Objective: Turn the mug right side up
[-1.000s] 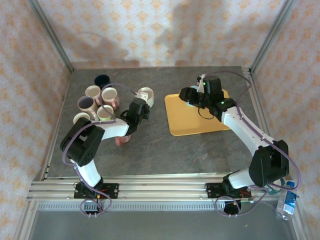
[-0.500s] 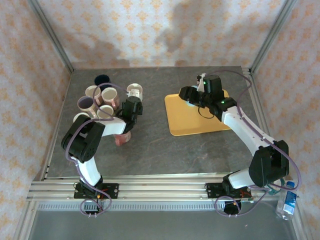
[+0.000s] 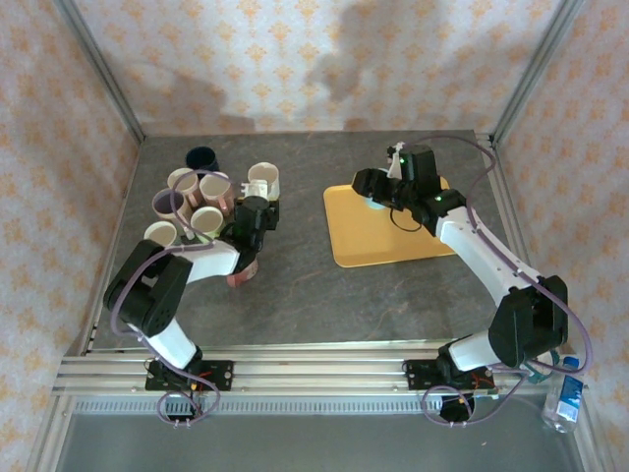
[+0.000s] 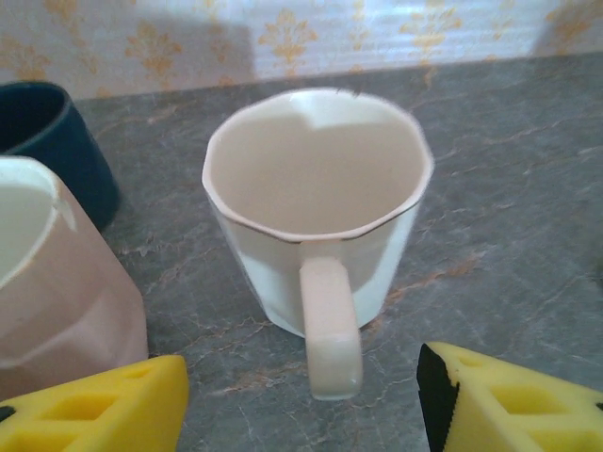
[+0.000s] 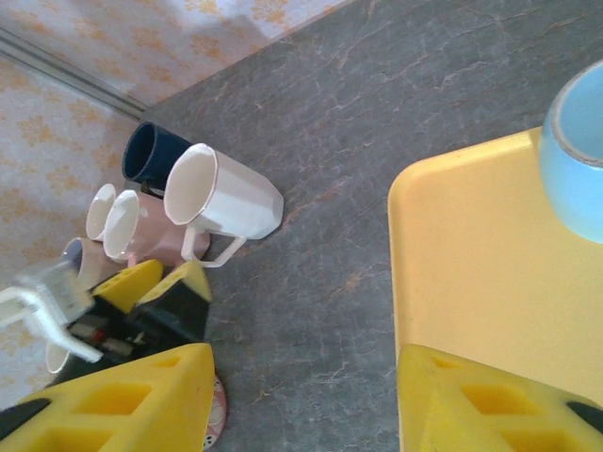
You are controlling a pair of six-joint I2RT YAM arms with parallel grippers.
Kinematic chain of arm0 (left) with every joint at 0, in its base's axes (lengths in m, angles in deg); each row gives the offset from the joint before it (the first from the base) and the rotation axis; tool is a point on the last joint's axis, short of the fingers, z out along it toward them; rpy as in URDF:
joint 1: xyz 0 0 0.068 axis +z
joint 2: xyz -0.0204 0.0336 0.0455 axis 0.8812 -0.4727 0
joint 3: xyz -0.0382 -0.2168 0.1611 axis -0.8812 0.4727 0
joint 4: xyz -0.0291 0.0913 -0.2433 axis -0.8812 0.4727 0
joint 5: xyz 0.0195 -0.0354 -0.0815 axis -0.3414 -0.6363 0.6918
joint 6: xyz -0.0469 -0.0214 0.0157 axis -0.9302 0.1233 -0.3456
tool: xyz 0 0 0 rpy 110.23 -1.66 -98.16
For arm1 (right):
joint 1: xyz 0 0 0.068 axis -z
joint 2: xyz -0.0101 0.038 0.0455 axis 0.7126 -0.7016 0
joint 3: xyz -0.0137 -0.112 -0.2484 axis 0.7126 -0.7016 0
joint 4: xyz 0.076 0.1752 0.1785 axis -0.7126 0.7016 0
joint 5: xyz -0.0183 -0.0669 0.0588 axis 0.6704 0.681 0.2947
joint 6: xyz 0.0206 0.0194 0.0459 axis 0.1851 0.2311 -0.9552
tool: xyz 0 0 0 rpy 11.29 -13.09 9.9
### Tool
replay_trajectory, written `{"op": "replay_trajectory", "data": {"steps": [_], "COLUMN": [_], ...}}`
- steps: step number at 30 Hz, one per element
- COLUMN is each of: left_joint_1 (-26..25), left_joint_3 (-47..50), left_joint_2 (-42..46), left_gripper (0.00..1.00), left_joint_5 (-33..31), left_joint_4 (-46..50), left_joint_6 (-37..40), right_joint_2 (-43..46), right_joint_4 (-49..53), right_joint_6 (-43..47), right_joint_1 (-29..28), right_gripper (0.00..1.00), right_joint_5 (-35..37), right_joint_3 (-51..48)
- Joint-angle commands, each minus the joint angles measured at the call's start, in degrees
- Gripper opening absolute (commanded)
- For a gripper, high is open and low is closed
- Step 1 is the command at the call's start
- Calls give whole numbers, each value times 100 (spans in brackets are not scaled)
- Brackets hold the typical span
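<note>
The white mug (image 4: pixel 316 212) stands upright on the grey bench (image 4: pixel 509 217), mouth up and empty. In the left wrist view we see its handle pointing straight back at the camera, between the two yellow pads (image 4: pixel 94 410) of the left gripper (image 3: pixel 257 208). That gripper's jaws are spread wide to either side, clear of the mug and holding nothing. From above we get what that close view cannot give: the mug sits at the right edge of a cluster of mugs (image 3: pixel 206 218), just beside a pink mug (image 4: pixel 57 282), with a dark blue mug (image 4: pixel 42 132) farther back. Well apart to the right, the right gripper (image 5: pixel 306 400) hovers over the edge of a yellow tray (image 5: pixel 471 273), its jaws parted with nothing between them. Its own wrist view shows us a light blue cup (image 5: pixel 577 155) on the tray.
</note>
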Motion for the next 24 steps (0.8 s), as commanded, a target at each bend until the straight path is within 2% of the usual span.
{"op": "replay_trajectory", "data": {"steps": [1,4,6,9,17,24], "left_joint_1": [-346,-680,-874,-1150,-1706,-1796], "left_joint_3": [182,190,99,134,287,300], "left_joint_2": [630,1256,1647,2085,2796,2688], "left_gripper": [66,64,62,60,58,58], "left_joint_5": [-239,3,104,367,764,1245], "left_joint_4": [155,789,1433,1832,1981,1864], "left_joint_6": [268,552,530,419,92,187], "right_joint_2": [89,265,427,575,733,634], "right_joint_4": [356,601,724,1118,1592,1840], "right_joint_6": [204,308,444,701,971,1130], "right_joint_1": [8,8,8,47,457,832], "right_gripper": [54,54,54,54,53,51], "right_joint_5": [281,314,448,737,879,1003], "right_joint_3": [263,184,61,48,59,137]}}
